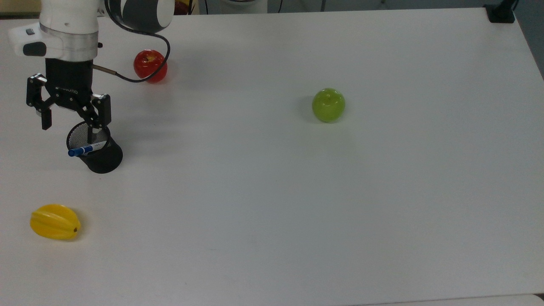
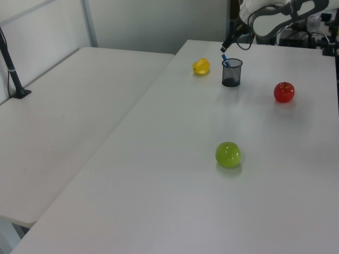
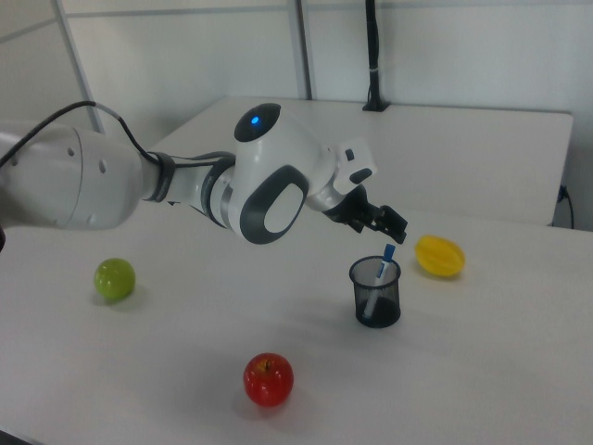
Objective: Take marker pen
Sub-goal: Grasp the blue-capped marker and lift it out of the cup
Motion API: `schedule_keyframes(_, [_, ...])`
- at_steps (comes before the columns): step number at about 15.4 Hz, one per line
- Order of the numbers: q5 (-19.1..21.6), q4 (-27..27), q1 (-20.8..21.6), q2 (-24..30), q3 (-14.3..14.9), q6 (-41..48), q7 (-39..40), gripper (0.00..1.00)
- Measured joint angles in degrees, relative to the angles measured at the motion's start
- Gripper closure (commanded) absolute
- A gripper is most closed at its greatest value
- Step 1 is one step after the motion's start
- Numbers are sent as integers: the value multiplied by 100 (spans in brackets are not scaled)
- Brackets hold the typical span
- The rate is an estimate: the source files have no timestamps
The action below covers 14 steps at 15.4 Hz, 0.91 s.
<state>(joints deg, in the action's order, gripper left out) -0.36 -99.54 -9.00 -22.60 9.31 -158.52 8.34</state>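
The pincer [image 1: 68, 129] hangs with its fingers apart over the black mesh cup [image 1: 102, 155]. The marker pen [image 1: 87, 148], white with a blue cap, stands tilted in this cup, cap end above the rim. The cup stands on the white table [image 1: 297, 212], between a red apple [image 1: 150, 66] and a yellow fruit [image 1: 55, 222].

The lower part of the slim white marker pen with the blue cap [image 1: 87, 149] is hidden inside the black mesh pen cup [image 1: 104, 158]; in the right view its barrel [image 3: 379, 274] shows dimly through the mesh. In the top view, one finger of the black two-finger gripper [image 1: 69, 129] covers part of the cup's rim, and the arm's black cable crosses the shiny red apple [image 1: 150, 66]. In the left view the top edge cuts off the arm.
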Motion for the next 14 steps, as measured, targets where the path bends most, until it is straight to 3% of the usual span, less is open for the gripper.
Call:
schedule_keyframes(5, [0, 14, -29, -375, 0, -485, -1, 34])
schedule_keyframes(12, [0, 179, -54, -574, -1, -530, -1, 86])
schedule_keyframes(14, [1, 188, -56, -582, -1, -530, -1, 95])
